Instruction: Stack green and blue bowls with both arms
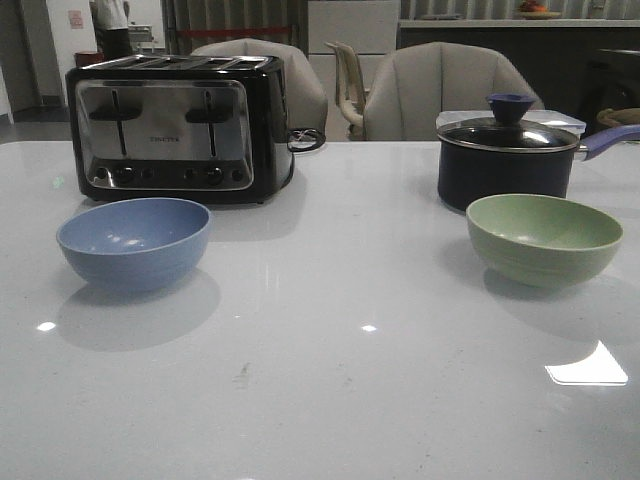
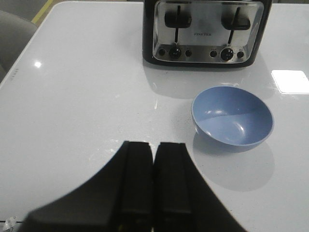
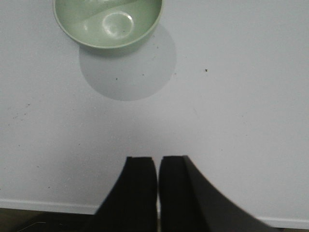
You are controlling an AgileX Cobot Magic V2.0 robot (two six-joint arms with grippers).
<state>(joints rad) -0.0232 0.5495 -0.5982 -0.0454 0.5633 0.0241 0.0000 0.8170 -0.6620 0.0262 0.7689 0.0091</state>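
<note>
Bare white worktop (image 1: 330, 400) filled the foreground, blue bowl (image 1: 134, 241) left by the toaster (image 1: 175, 125), green bowl (image 1: 543, 238) right by the saucepan (image 1: 510, 155); left pincer (image 2: 153, 181) and right pincer (image 3: 157, 191) were empty and only slightly open, so each probably needed opening wide before a clean rim approach.

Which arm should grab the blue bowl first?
Probably the left. The blue bowl sits on the robot's left, in the left gripper's view; the right gripper faces the green bowl.

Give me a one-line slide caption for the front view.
Blue bowl and green bowl sit apart on the white table, toaster and lidded saucepan behind them.
</note>
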